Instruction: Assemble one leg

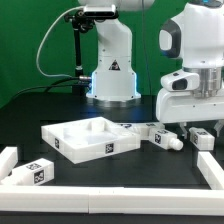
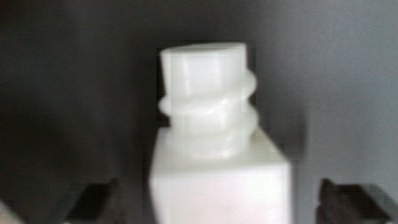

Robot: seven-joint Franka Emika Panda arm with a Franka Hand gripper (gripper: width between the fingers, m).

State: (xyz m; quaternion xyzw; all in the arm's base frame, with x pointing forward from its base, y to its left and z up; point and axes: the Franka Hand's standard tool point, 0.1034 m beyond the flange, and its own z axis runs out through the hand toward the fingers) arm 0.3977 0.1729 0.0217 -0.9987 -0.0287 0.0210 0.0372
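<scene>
Leg (image 1: 203,137) lay on black table (image 1: 60,105) right under the open gripper (image 1: 203,127), at the exterior view's right
Wrist view: leg (image 2: 214,175) showed a square white body with a rounded threaded stud on the end away from the camera, sitting between the two dark fingers (image 2: 86,200), a gap on each side, jaws spread and not touching it, nothing held. Exterior view: that leg was plainly visible below the fingers, black tag showing. Second leg (image 1: 165,138) lay flat just beside it toward the exterior view's left, with black tag marks on it, one end near the white square panel (image 1: 90,140) with raised rim at mid table. Third leg (image 1: 32,172) lay well apart at the exterior view's left front. Long white bar (image 1: 130,190) ran along the near edge. Arm base (image 1: 110,75) stood behind the panel
</scene>
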